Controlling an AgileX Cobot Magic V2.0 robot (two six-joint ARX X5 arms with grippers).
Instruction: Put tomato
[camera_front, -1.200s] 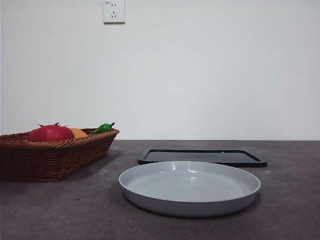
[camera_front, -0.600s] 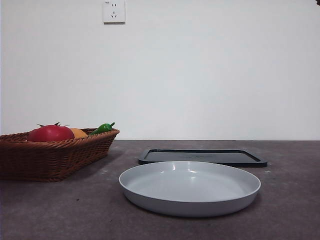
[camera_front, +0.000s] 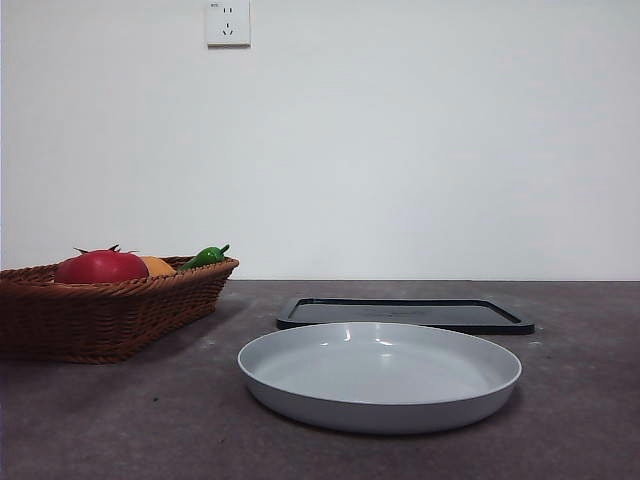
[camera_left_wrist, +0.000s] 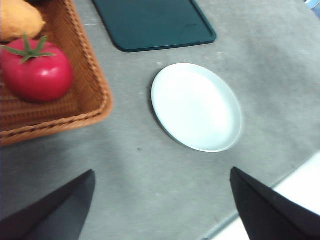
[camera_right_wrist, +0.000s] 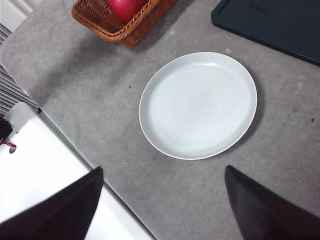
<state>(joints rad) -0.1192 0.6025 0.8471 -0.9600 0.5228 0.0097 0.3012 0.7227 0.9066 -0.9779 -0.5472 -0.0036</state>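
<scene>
The glossy red tomato (camera_front: 100, 267) with a green calyx lies in the brown wicker basket (camera_front: 110, 310) at the left. It also shows in the left wrist view (camera_left_wrist: 36, 72) and partly in the right wrist view (camera_right_wrist: 127, 7). A grey plate (camera_front: 380, 375) sits empty in the middle of the table. My left gripper (camera_left_wrist: 162, 210) is open and empty, high above the table between the basket (camera_left_wrist: 90, 100) and the plate (camera_left_wrist: 197, 107). My right gripper (camera_right_wrist: 162, 205) is open and empty, high above the table on the near side of the plate (camera_right_wrist: 197, 105). Neither gripper shows in the front view.
An orange fruit (camera_front: 157, 265) and a small green pepper (camera_front: 205, 256) also lie in the basket. A dark flat tray (camera_front: 405, 313) lies behind the plate. The table's near edge and a white surface (camera_right_wrist: 45, 175) show below the grippers.
A dark tip that showed at the top right corner of the front view half a second ago is gone. The objects have not moved.
</scene>
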